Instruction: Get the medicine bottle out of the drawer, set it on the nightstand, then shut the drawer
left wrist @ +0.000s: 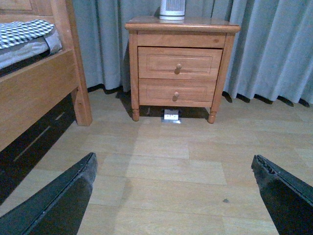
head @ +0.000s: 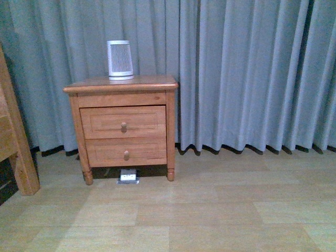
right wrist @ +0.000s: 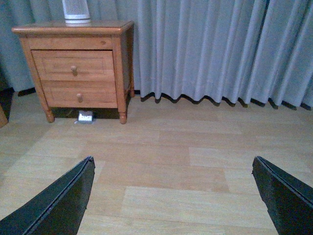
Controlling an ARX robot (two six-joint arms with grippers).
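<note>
The honey-brown nightstand (head: 121, 85) stands against the grey curtain, left of centre in the front view. Its upper drawer (head: 123, 121) is shut, with one round knob (head: 124, 126). The nightstand also shows in the left wrist view (left wrist: 182, 25) and the right wrist view (right wrist: 73, 28). The medicine bottle is out of view. My left gripper (left wrist: 173, 166) is open and empty, low over the floor, well short of the nightstand. My right gripper (right wrist: 172, 169) is open and empty, also over bare floor, off to the nightstand's right. Neither arm shows in the front view.
A white ribbed tapered device (head: 120, 60) stands on the nightstand top. The lower drawer (head: 126, 152) is shut. A small white and black thing (head: 128, 177) lies on the floor under the nightstand. A wooden bed frame (left wrist: 41, 88) stands to the left. The floor is light wood.
</note>
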